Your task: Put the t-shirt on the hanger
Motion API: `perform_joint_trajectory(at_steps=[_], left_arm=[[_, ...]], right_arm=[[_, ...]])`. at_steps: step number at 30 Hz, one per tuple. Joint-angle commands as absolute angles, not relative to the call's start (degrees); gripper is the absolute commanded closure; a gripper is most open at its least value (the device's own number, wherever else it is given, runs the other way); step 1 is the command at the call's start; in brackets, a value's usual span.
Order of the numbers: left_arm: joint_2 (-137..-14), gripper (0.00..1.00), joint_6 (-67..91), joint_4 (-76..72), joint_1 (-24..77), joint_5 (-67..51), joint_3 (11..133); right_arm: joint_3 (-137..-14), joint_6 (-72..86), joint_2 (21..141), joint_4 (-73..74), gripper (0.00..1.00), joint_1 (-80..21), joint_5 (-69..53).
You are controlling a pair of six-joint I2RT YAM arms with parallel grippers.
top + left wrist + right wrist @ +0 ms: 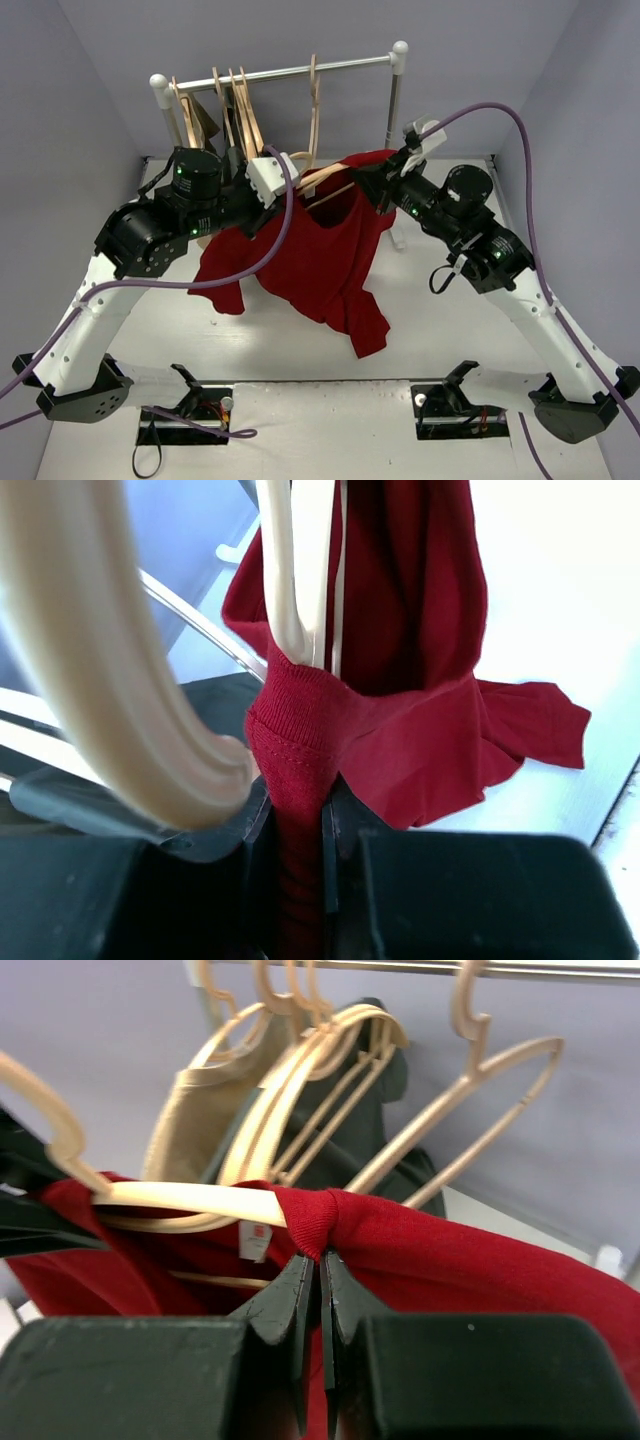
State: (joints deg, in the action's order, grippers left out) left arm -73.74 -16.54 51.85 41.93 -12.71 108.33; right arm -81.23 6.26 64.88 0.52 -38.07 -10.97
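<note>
left hand [300, 825] and right hand [320, 1272] tight on t-shirt [320, 250] at hanger [190, 1202]

The dark-red t-shirt [322, 258] hangs bunched in the middle of the top view, one short sleeve drooping at lower left and its hem trailing toward lower right. The light tan wooden hanger [190, 1202] lies roughly level, one curved arm pushed inside the crew neck, its hook at the frame's left edge.
</note>
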Motion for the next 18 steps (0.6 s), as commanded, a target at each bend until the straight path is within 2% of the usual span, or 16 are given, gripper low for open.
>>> perform_joint_trajectory(at_steps=[1,8,14,17,18], left_arm=[[-71.21,1.00,-12.07,47.74,42.45,-11.00,105.97],[-62.11,1.00,-5.20,28.33,42.58,-13.48,81.34],[-57.32,1.00,-2.93,18.83,42.63,-14.54,71.69],[-57.04,1.00,-2.81,17.88,42.63,-15.52,69.99],[-56.78,1.00,-2.85,17.88,42.59,-15.69,69.68]], right_arm=[[-80.19,5.89,63.64,-2.46,1.00,-41.98,-8.03],[-70.41,6.68,62.89,-2.81,1.00,-47.15,-2.56],[-63.32,7.13,60.85,-3.18,0.98,-47.80,-2.46],[-61.60,6.76,60.20,-3.03,0.92,-47.81,-2.28],[-61.16,6.51,59.72,-2.95,0.86,-47.81,-2.02]])
